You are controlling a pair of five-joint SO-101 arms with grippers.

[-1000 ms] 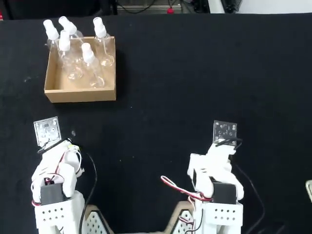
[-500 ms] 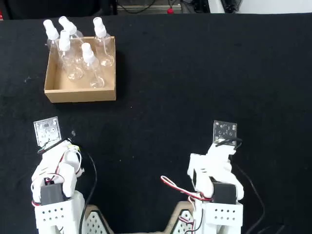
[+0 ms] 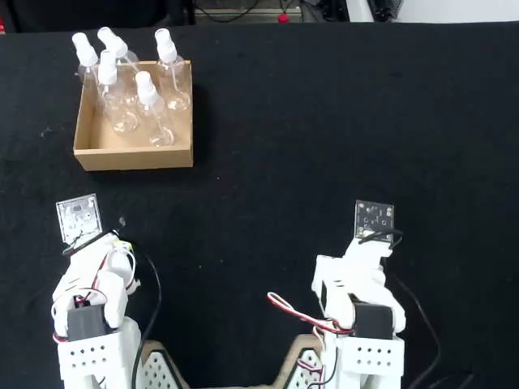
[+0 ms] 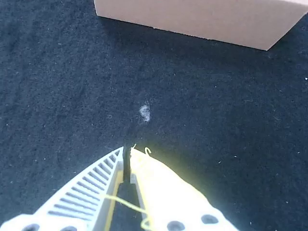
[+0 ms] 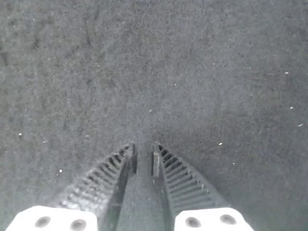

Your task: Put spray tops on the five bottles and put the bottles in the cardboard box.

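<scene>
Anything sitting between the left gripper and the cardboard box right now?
Nothing visible blocks it. Between the left gripper and the cardboard box there is just black cloth with a small lint speck.

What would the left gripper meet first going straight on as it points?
Likely the black cloth of the table, before the cardboard box; depth unclear.

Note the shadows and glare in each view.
High view: even light; the clear bottles glint at their bases, and the cardboard box throws little shadow on the black cloth. Left wrist view: a dark shadow band lies along the box wall. Right wrist view: the cloth darkens around the right gripper; no glare.
</scene>
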